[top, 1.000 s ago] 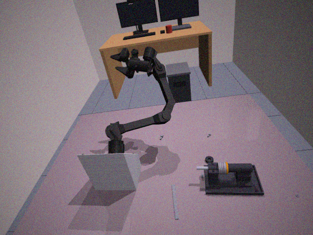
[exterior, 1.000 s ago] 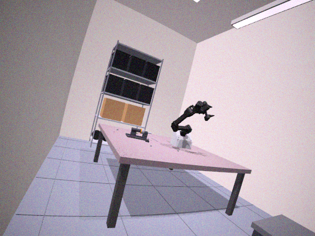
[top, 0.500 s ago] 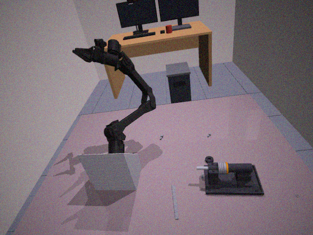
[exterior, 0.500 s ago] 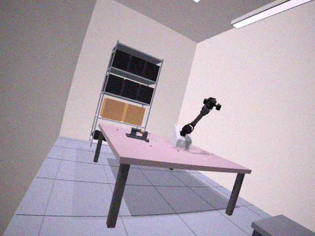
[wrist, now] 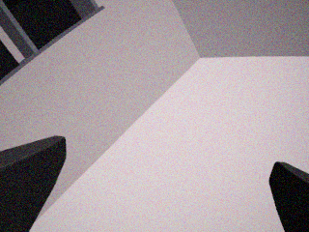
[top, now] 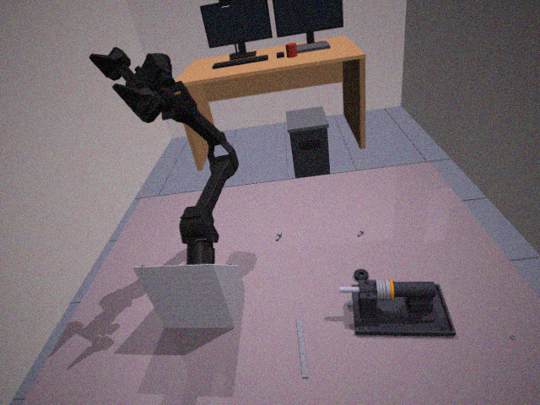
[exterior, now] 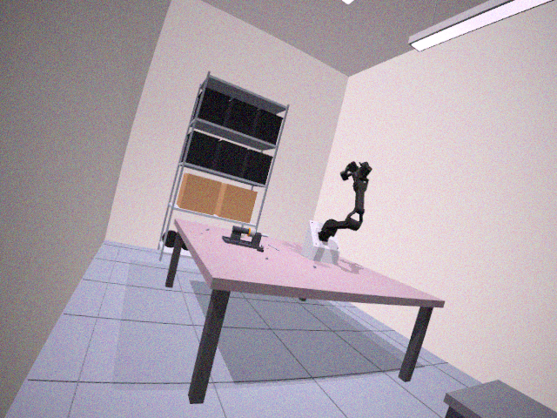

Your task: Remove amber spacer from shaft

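The amber spacer (top: pixel 391 289) (exterior: pixel 250 232) sits on the line of the shaft, against the big dark housing block (top: pixel 414 289) (exterior: pixel 238 230). Several pale spacers (top: pixel 382 289) sit beside it, between it and the dark support (top: pixel 367 303). The light shaft (top: pixel 347 289) (exterior: pixel 264 235) sticks out of the support's outer side; its part inside the spacers is hidden. No spacer shows on the table. My gripper (top: pixel 103 71) (wrist: pixel 171 160) is open and empty, raised high over the arm's base, far from the shaft. The wrist view shows only walls and shelving between and above the fingers.
The fixture stands on a dark base plate (top: pixel 403 334) with a raised rim. A black ring-shaped part (top: pixel 356 275) is behind the support. A thin grey strip (top: pixel 301 348) lies between the fixture and the arm's pale wedge base (top: pixel 196 300). Small dark bits (top: pixel 278 237) (top: pixel 360 233) lie farther back.
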Motion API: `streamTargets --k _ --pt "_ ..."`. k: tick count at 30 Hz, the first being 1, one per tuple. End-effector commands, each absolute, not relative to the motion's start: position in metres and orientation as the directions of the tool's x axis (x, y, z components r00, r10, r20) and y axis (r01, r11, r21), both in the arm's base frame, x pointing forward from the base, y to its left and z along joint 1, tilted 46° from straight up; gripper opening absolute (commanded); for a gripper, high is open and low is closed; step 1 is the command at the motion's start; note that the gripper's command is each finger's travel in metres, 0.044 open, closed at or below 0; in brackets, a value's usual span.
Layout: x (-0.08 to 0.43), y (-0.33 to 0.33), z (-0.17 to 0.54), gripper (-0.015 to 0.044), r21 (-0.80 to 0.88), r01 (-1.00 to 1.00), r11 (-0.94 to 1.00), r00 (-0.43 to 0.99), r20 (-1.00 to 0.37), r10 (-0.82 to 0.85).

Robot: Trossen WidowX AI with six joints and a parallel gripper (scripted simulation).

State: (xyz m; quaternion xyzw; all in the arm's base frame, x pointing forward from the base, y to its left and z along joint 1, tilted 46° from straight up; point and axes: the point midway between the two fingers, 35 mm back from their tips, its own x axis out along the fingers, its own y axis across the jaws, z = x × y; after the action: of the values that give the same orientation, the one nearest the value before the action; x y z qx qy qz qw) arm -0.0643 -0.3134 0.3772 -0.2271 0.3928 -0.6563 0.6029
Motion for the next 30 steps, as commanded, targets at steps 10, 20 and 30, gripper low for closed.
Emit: streamTargets --k 10,20,30 --pt "0.096 -0.382 0.271 0.0440 -0.906 0.170 0.389 0.361 -0.310 -0.879" --pt "0.239 -0.345 0.172 0.0440 -0.917 -0.291 0.274 0.705 -0.399 -0.586" --pt "0.339 -0.232 0.077 0.0440 -0.862 -0.494 -0.116 0.865 -0.473 -0.168"
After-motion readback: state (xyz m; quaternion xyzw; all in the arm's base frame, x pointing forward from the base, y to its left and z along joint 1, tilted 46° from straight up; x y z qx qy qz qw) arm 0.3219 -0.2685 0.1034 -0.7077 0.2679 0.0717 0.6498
